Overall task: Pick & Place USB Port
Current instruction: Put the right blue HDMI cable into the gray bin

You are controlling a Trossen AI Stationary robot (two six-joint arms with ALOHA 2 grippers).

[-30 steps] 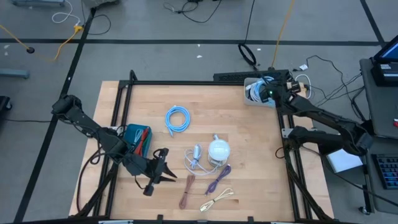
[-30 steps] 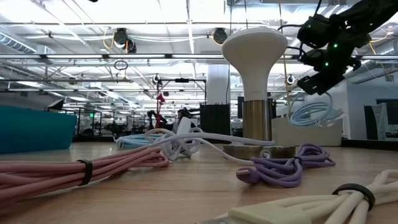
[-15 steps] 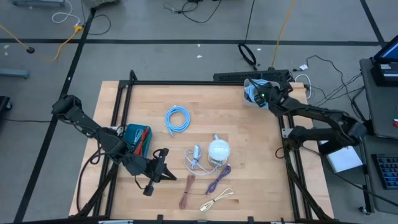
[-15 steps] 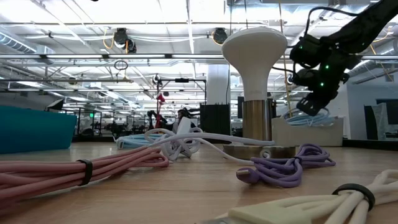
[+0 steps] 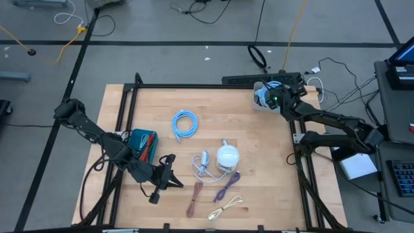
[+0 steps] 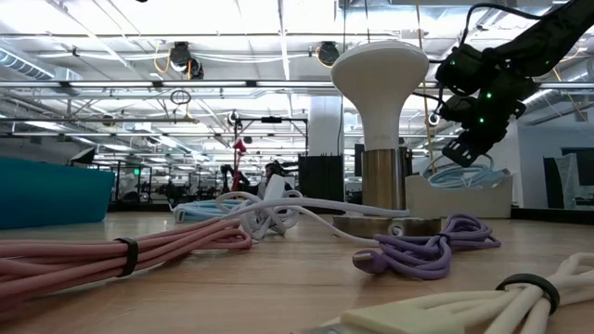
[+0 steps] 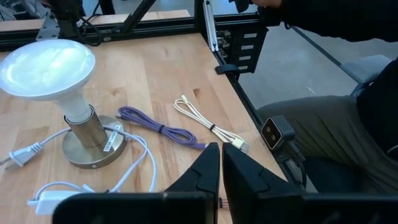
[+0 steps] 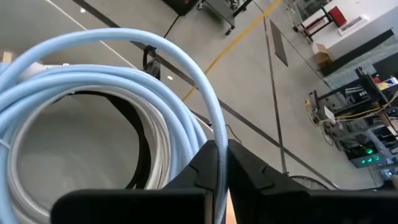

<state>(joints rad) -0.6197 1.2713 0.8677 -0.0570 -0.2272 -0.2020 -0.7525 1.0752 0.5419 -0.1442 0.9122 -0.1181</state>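
A coiled light-blue USB cable [image 8: 93, 68] hangs at the white bin [image 6: 459, 197] on the table's far right corner, with my right gripper [image 8: 217, 149] shut on it; white cables [image 8: 158, 134] lie in the bin beneath. My left gripper [image 7: 221, 152] is shut with nothing between its fingers. It hovers near the table's front, left of the loose cables. On the table lie another blue coil [image 5: 184, 123], a white lamp [image 5: 227, 156], a purple cable [image 5: 226, 186], a cream cable [image 5: 225, 207] and a pink cable [image 5: 194, 197]. My right gripper pinches one strand of the light-blue coil [image 8: 213, 127] between its two fingers. The fingers slant downward from the table's right side and lie across the strand. The coil hangs beyond the fingertips, its lower loops [image 6: 461, 173] at the bin's rim.
A teal box [image 5: 142, 144] sits beside my left arm. The lamp's white cord and plug [image 5: 202, 165] trail toward the table's middle. A black frame rail [image 5: 194, 85] runs along the far edge, and bare wood lies between the blue coil and the bin.
My right gripper has sunk toward the white bin, shifted a little toward the table's left and rolled, staying shut on the light-blue coil. The coil hung at the bin before and still does, its loops at the bin's rim.
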